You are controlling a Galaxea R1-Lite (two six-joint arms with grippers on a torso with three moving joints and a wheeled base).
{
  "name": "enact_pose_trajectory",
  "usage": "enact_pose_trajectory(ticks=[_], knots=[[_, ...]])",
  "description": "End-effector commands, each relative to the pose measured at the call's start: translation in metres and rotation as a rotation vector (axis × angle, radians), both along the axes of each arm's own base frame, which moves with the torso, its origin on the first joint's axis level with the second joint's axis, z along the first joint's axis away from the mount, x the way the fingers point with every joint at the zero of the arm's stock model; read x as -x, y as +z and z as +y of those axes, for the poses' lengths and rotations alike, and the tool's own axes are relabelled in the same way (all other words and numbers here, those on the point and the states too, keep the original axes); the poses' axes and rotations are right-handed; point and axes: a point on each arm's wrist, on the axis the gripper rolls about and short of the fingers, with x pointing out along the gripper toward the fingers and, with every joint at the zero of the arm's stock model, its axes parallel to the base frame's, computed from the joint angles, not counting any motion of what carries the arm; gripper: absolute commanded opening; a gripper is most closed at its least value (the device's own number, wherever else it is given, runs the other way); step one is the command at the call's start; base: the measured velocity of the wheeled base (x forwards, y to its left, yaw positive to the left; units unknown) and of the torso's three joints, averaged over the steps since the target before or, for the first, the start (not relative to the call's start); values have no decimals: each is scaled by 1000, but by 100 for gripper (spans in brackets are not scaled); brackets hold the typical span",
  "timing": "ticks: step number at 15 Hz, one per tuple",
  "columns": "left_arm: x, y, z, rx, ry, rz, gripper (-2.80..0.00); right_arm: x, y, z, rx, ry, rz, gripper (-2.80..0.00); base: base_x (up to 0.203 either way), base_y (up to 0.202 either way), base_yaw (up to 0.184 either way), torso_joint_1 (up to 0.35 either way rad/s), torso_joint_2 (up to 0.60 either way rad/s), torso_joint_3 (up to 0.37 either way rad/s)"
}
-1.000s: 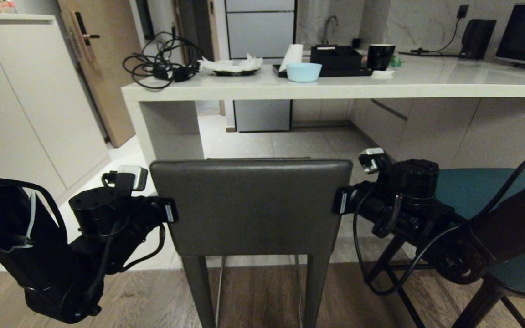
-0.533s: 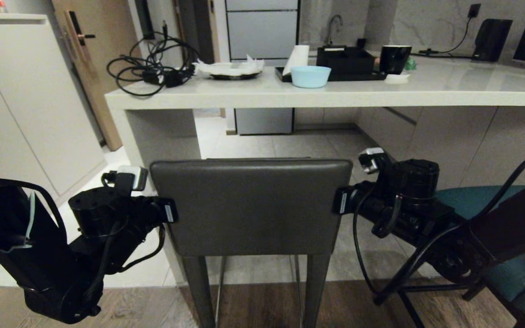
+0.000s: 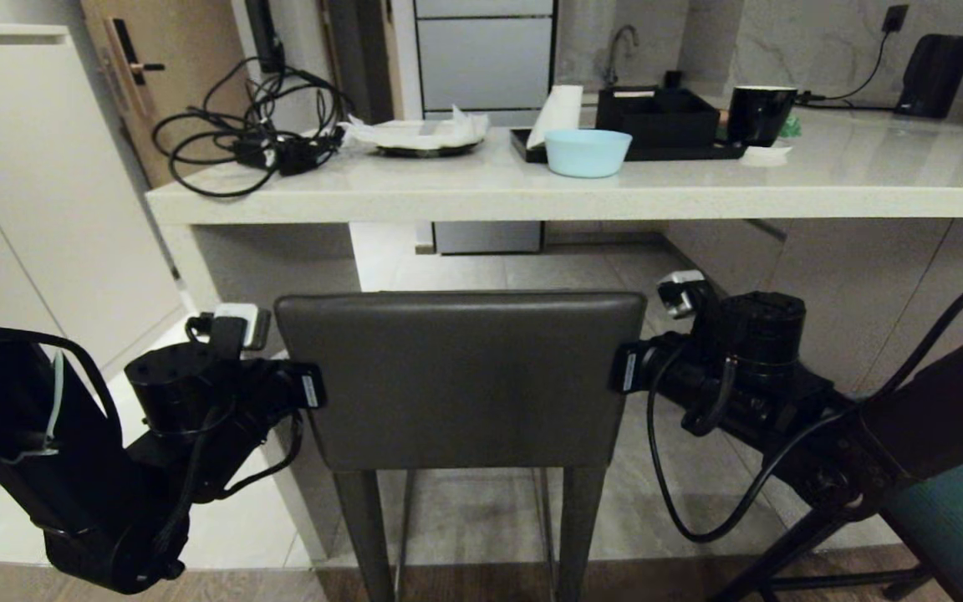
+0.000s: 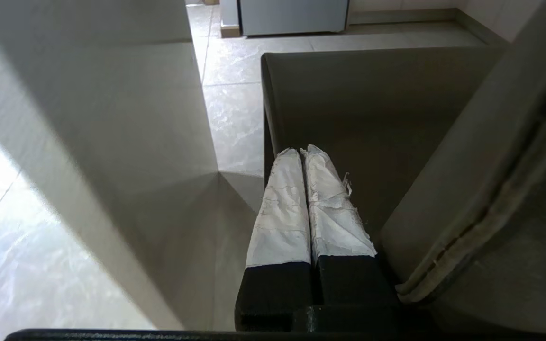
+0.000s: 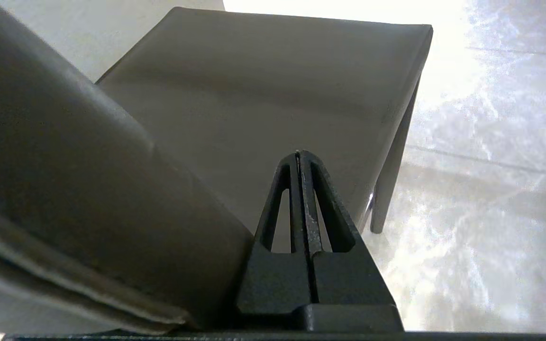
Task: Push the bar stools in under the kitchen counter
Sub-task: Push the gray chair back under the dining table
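The grey stool (image 3: pixel 461 380) stood upright directly before the camera, its flat back broadside to the view, the back's long axis running left to right and parallel to the counter (image 3: pixel 532 196) edge; its seat (image 5: pixel 273 94) pointed forward toward the opening beneath the countertop. Its front lay level with the counter's left side panel (image 4: pixel 88 132), which rose just beside the seat. The teal stool (image 3: pixel 958 510) sat low at the right, only part of its seat and dark legs in view, well back from the counter. The left gripper (image 4: pixel 304 156) reached forward along the left edge of the stool's back, over the seat's left side, its white-wrapped fingers (image 4: pixel 282 208) pressed together with nothing between them. The right gripper (image 5: pixel 299 156) lay likewise along the back's right edge, its black fingers (image 5: pixel 325 208) closed flat on each other and empty. Both arms extended level from the lower corners of the head view, flanking the back at mid-height. On the countertop stood a tangle of black cables (image 3: pixel 239 138), a plate with paper (image 3: pixel 423 138), a pale blue bowl (image 3: pixel 588 152), a black tray (image 3: pixel 657 125) and a black cup (image 3: pixel 761 113).
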Motion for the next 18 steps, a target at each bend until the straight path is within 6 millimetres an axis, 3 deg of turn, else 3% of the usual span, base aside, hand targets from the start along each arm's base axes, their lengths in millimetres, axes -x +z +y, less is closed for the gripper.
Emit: enact_pose_trajectory(ticks=[1,5,9,12,18], knots=[[-2,3,0,-2,1,-21,-280,-1,2,1,-5,1,-10,-280,190,0,1,-2,-2,2],[2,3,-2,0,-8,-27,-280,3,-2,-1,2,0,8,-280,166,0,1,8,2,5],[9,10,2,-12,2,-40,-280,9,6,-4,-6,-2,-6,-280,0,0,0,0,0,0],[25,27,5,-2,-1,-79,-280,22,16,-11,-14,-15,-22,-280,0,0,0,0,0,0],[74,51,18,15,3,-127,-280,72,48,-34,-48,-26,-87,-280,0,0,0,0,0,0]])
